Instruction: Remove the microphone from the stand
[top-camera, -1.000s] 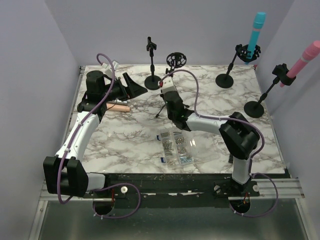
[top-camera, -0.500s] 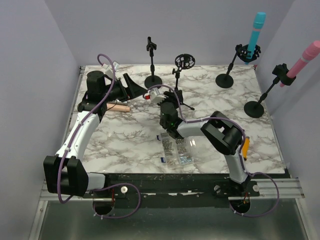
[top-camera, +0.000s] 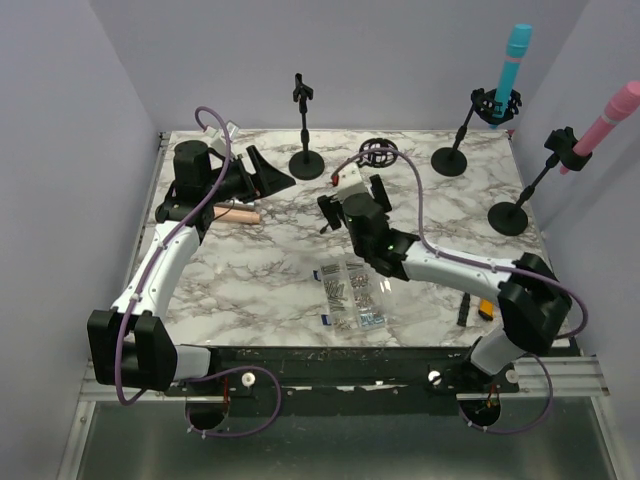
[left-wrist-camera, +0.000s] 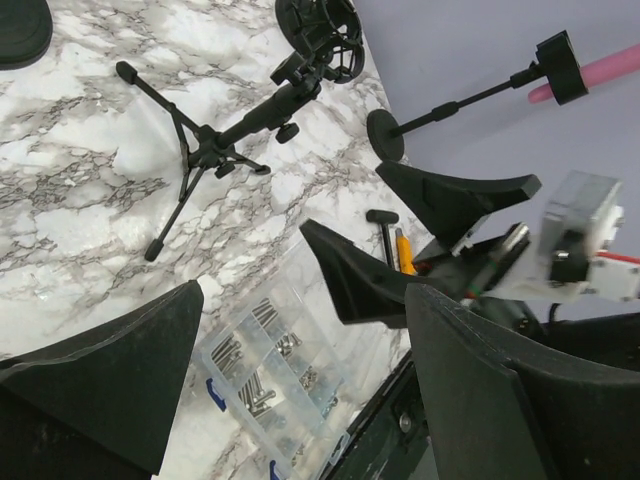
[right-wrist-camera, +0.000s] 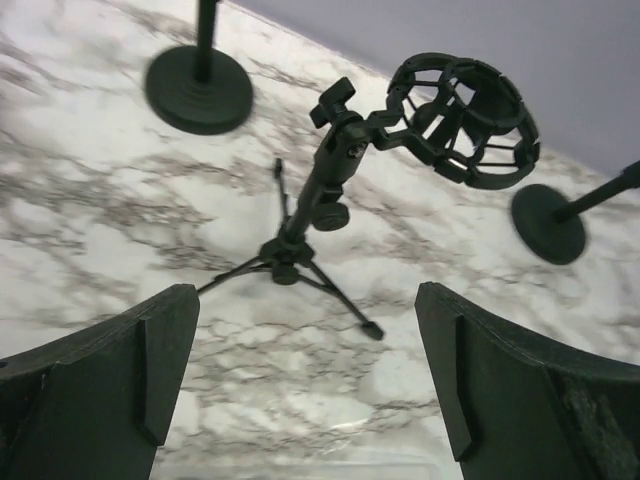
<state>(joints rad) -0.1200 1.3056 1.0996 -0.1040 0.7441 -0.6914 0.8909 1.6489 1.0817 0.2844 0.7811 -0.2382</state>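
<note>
Nearest the arm bases, a clear screw box (top-camera: 350, 297) lies flat on the marble desk (top-camera: 250, 280). An orange item (top-camera: 485, 308) and a small black item (top-camera: 463, 311) sit to its right by the front edge, too small to identify. Right fingers (right-wrist-camera: 520, 390) are spread wide, gripping nothing, and point at a tripod stand (right-wrist-camera: 322, 195) just beyond them. Its shock mount (right-wrist-camera: 462, 118) is an empty ring. Left fingers (left-wrist-camera: 100, 380) are also spread wide with nothing between them, over the left-back part of the desk, apart from the tripod stand. A tan cylinder (top-camera: 238, 213) lies flat beside the left arm; cannot tell what it is. Further back stands 1 straight stand (top-camera: 303, 125) on a round base. At back right, the blue microphone (top-camera: 515, 52) sits upright in the cradle of the back-right stand (top-camera: 458, 135), which leans on a round base. At the right edge, the pink microphone (top-camera: 610, 112) is clamped in the right-edge stand (top-camera: 530, 185), angled up and out past the desk. The 2 microphones are well apart from both sets of fingers.
</note>
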